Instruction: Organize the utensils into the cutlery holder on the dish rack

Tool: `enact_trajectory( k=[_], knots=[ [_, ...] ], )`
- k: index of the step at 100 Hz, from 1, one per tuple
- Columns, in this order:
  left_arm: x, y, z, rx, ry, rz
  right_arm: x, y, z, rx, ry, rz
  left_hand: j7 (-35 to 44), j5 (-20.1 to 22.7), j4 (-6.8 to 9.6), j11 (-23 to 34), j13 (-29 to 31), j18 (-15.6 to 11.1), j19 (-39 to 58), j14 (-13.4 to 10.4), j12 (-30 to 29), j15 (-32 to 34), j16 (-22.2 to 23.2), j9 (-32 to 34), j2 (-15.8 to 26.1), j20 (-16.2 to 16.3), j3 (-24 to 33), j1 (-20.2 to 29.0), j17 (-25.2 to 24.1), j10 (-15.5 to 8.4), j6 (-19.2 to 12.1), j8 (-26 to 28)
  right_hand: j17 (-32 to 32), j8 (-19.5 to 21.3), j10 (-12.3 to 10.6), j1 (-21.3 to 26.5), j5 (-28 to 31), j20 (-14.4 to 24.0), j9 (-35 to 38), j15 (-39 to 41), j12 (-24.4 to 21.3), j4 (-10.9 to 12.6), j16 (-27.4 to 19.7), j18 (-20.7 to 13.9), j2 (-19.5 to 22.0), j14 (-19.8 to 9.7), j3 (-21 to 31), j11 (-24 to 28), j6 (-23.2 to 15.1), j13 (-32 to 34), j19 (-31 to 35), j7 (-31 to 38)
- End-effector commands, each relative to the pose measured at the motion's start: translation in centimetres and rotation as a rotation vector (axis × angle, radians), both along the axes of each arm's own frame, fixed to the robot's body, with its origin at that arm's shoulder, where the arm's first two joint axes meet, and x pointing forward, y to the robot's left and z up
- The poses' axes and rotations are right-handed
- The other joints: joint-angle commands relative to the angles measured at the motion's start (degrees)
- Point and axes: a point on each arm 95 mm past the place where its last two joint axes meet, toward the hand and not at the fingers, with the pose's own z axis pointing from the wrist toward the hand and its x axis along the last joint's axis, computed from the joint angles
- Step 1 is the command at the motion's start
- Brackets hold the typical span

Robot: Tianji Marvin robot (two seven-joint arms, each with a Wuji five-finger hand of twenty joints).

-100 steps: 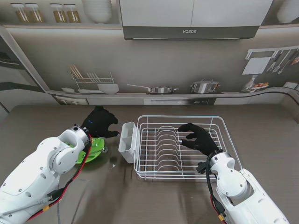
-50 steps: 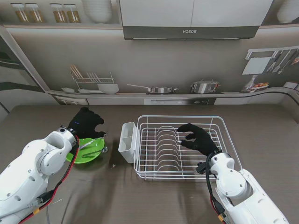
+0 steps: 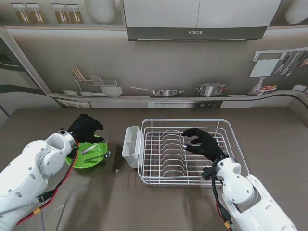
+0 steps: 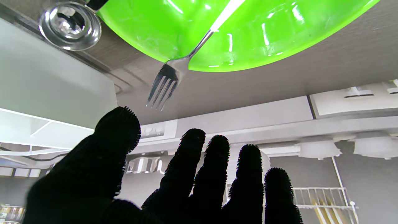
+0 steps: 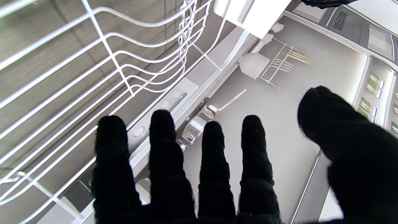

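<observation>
A green plate (image 3: pixel 89 158) lies on the table left of the white wire dish rack (image 3: pixel 190 150). A fork (image 4: pixel 174 73) rests across the plate with its tines over the rim, and a spoon (image 4: pixel 70 25) lies at the plate's edge. My left hand (image 3: pixel 85 128) hovers open over the plate's far side, fingers (image 4: pixel 214 168) spread and holding nothing. The white cutlery holder (image 3: pixel 130 146) hangs on the rack's left end. My right hand (image 3: pixel 204 143) is open above the rack's middle wires (image 5: pixel 124 68), fingers apart.
The rack takes up the table's centre. Behind the table runs a counter backdrop with a pan (image 3: pixel 163 91), a pot (image 3: pixel 210 89) and a small rack of dishes (image 3: pixel 96 83). My left forearm (image 3: pixel 33 168) crosses the near left of the table.
My left hand has drawn back to the left, away from the cutlery holder, and now sits over the plate's far edge. The right hand has not moved.
</observation>
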Motion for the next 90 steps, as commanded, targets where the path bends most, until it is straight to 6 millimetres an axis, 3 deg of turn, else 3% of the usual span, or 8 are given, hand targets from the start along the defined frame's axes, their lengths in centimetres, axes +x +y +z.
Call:
enact_trajectory(
  k=[1,90],
  knots=[
    [0.3,0.2,0.0,0.013,0.019,-0.003,-0.3,0.4,-0.2,0.001,0.013,0.016,-0.7,-0.7,1.09,-0.6,-1.2,0.2,-2.0,-0.6,-0.9,-1.3,-0.9,-1.3,0.4,-0.5,1.3,0.3,-1.7,0.7,1.2,-0.5,-0.5,-1.3,-0.3,-1.8,-0.9,0.8,-0.3,0.2,-0.6,1.2,-0.2,-2.4,1.3,-1.2,-0.4,-0.6,-0.3,-0.7,-0.3,-0.3],
    [2.8,0.3,-2.2,-0.007,0.126,-0.004,-0.3,0.3,-0.3,0.004,0.026,0.011,-1.2,-2.0,0.92,-1.1,-3.1,0.3,-8.0,-1.2,-2.4,-3.2,-1.8,-3.5,0.6,-1.0,2.0,1.2,-1.9,0.5,-0.4,-1.1,-0.6,-1.3,-0.3,-1.8,-0.9,0.8,-0.4,0.3,-0.6,1.3,-0.2,-2.6,1.4,-1.2,-0.4,-0.6,-0.3,-0.7,-0.3,-0.3]
  ],
)
